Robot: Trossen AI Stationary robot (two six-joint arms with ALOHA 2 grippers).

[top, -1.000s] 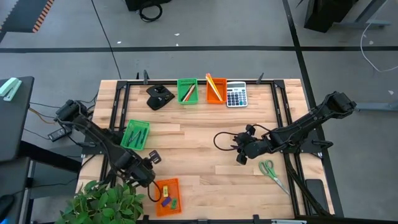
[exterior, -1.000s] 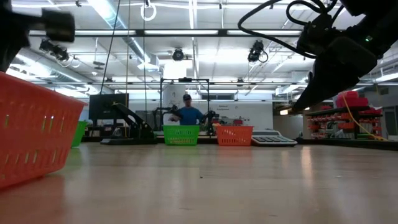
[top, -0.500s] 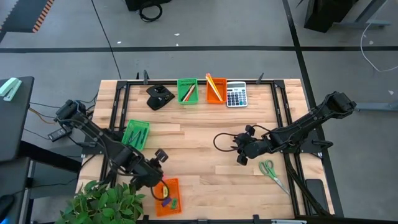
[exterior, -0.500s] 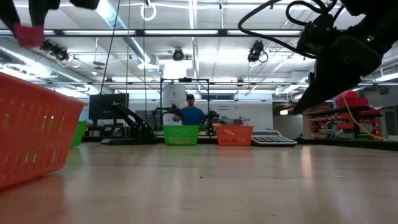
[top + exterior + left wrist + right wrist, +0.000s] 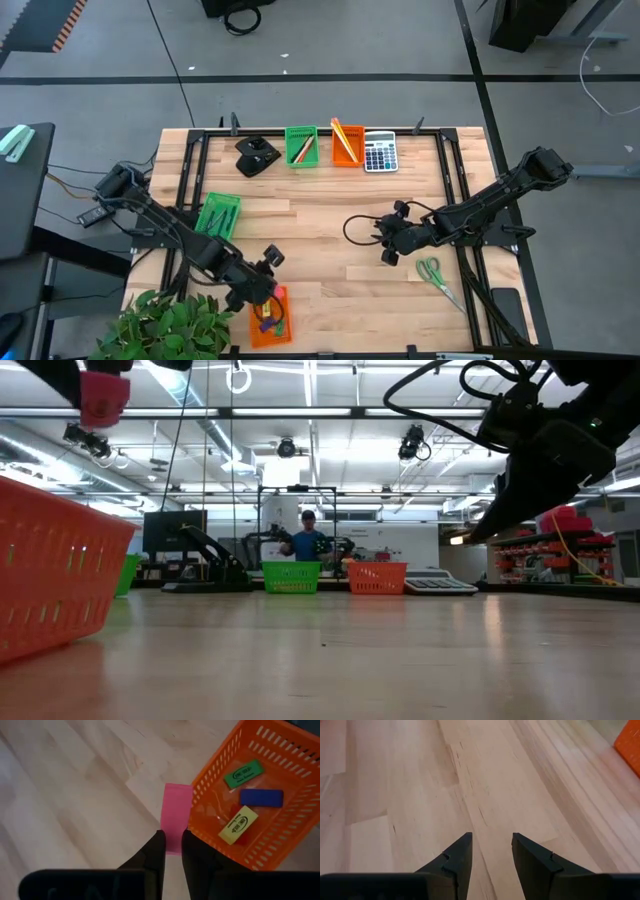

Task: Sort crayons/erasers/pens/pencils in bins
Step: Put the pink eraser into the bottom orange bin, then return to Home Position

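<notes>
The left gripper (image 5: 171, 851) pinches a pink eraser (image 5: 176, 817) between its fingertips and hangs above the near rim of the orange bin (image 5: 268, 316) at the table's front edge. Inside that bin, just beyond the claw, lie a green eraser (image 5: 243, 773), a blue eraser (image 5: 261, 797) and a yellow eraser (image 5: 238, 824), with something red partly hidden under the yellow one. In the low view the pink block shows high over the bin's mesh wall (image 5: 50, 560), clear of it.

A potted plant (image 5: 165, 328) crowds the table corner just beside the left arm. A green bin (image 5: 218, 215) sits behind the claw, near the arm's elbow. Well apart, along the far edge, stand a black object (image 5: 256, 156), a second green bin (image 5: 301, 146), a second orange bin (image 5: 346, 143) with long sticks in it, and a grey calculator (image 5: 380, 153).

The right gripper (image 5: 491, 855) waits with its fingers apart and empty over bare boards near the table's middle; green-handled scissors (image 5: 435, 276) lie just beside it.

The table (image 5: 320, 235) is pale wooden planking in a black frame. Beyond it the low view shows a workshop with ceiling lights and a person (image 5: 306, 540) in blue.
</notes>
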